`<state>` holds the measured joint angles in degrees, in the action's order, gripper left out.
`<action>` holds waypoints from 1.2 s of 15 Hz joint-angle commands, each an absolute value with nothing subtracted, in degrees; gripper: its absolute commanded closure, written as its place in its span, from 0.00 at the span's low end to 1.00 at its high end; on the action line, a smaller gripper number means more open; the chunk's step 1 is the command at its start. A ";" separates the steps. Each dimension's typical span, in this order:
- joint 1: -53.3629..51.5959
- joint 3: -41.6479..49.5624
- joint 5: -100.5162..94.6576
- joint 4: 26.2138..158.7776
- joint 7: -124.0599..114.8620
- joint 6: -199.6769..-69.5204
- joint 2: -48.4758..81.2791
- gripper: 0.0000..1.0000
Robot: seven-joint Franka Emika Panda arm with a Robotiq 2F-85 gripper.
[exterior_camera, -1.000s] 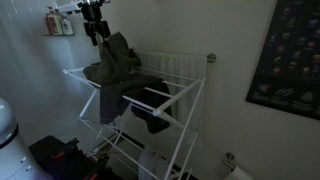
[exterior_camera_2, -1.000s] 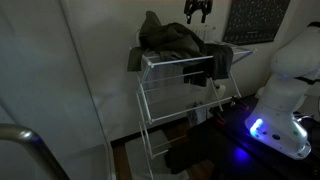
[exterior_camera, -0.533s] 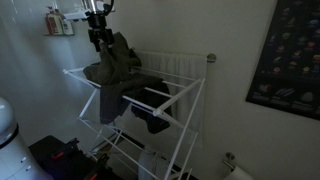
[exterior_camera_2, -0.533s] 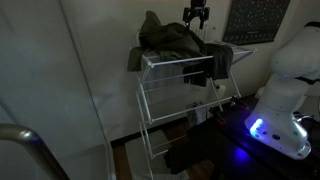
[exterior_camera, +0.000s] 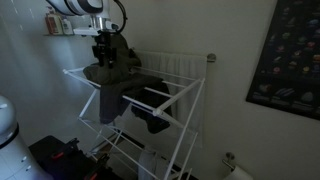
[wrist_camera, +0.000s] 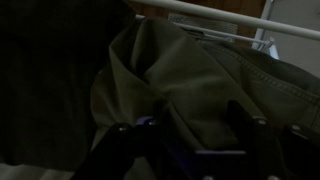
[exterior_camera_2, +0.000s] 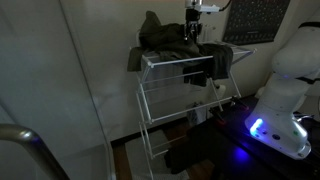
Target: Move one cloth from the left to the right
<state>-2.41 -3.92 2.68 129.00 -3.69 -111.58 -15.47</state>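
Observation:
The olive-green cloth (exterior_camera: 122, 68) lies rumpled in a heap on the top of the white drying rack (exterior_camera: 178, 98), at its end near the wall; it shows in both exterior views (exterior_camera_2: 162, 38). My gripper (exterior_camera: 103, 52) has come down to the heap from above (exterior_camera_2: 190, 32). In the wrist view the cloth (wrist_camera: 190, 75) fills most of the frame. The two dark fingers of my gripper (wrist_camera: 180, 125) stand apart, open, with a fold of cloth between them. I cannot tell whether the fingertips touch the cloth.
A black cloth (exterior_camera: 152, 122) hangs from the top rails of the rack (exterior_camera_2: 160, 85). A white towel hangs behind the rack. A dark poster (exterior_camera: 290, 55) hangs on the wall. The white robot base (exterior_camera_2: 285, 85) stands beside the rack.
My gripper has moved down from above the rack to the olive-green cloth. The cloth itself has not visibly shifted.

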 commanded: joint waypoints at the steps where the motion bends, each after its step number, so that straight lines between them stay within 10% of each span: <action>1: -3.57 -4.27 3.19 130.52 -2.91 -114.88 -14.60 0.64; 7: -4.45 -5.44 2.13 131.47 -4.67 -118.67 -14.70 0.99; 18: -8.98 -3.48 26.76 125.79 2.72 -111.17 -14.53 0.94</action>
<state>-7.41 -5.13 19.09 129.00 -1.25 -116.55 -14.74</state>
